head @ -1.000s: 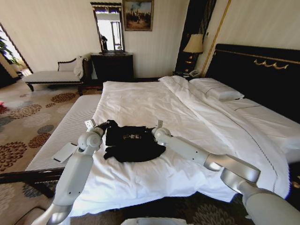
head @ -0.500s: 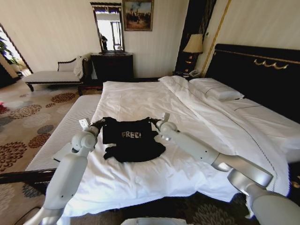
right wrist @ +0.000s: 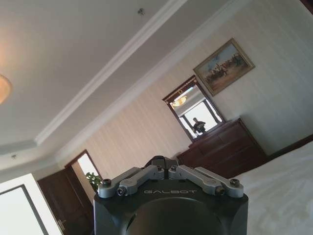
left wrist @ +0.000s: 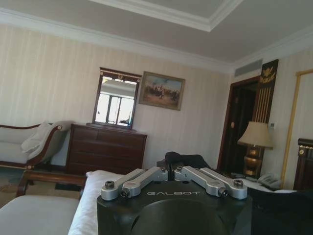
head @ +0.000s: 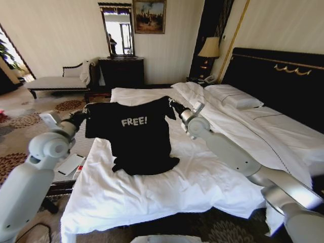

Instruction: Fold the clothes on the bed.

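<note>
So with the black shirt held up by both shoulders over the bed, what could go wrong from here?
1. The T-shirt hangs from the left gripper and right gripper, each pinching only a shoulder edge; either could slip out.
2. Its hem lies crumpled on the bed, so it may lay down creased.
3. The shirt sits near the mattress edge and could end up off the side.

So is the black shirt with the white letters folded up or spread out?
Spread out. The black short-sleeved cotton T-shirt hangs open between the left end effector and the right end effector, its FREE! lettering showing and its hem bunched on the white bed.
</note>
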